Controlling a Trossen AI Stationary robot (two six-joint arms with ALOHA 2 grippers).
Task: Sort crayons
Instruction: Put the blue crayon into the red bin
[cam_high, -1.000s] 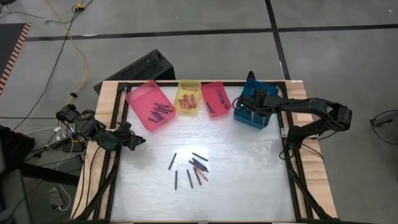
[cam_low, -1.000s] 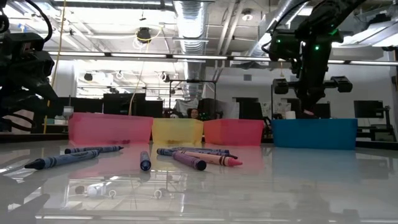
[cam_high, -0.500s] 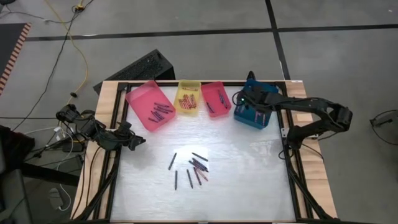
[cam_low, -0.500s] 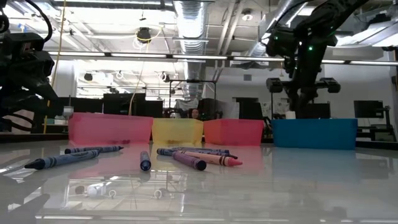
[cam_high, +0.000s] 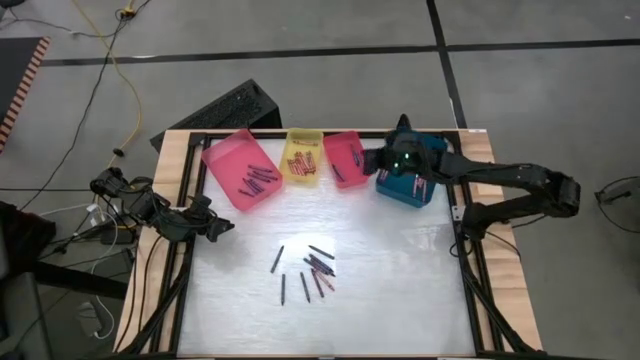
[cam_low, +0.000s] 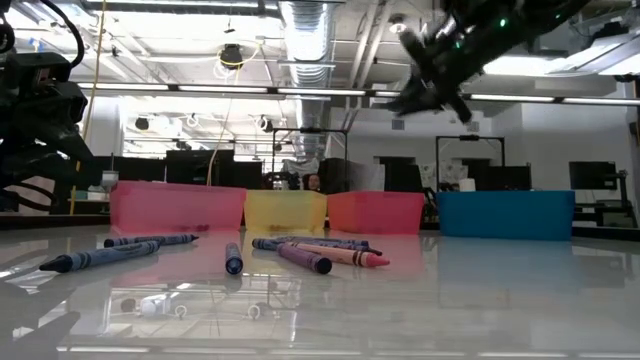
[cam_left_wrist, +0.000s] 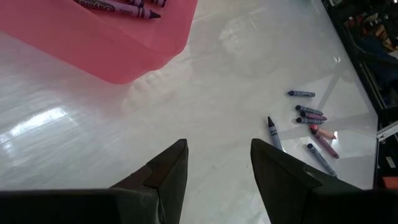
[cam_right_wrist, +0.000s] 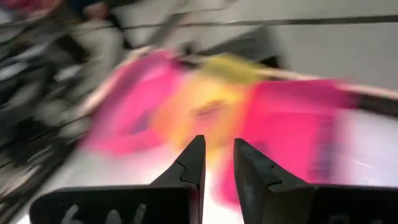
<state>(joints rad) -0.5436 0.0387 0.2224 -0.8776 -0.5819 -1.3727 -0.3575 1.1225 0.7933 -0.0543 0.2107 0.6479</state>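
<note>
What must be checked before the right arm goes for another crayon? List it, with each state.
1. Right gripper empty: ok, fingers open with nothing between them.
2. Right gripper raised above the blue tray: ok in the low view.
3. Loose crayons on the table centre, apart from the trays: ok.
4. Left gripper away from the crayons: ok, parked open by the left edge.
5. Target crayon's colour: cannot tell from above.
</note>
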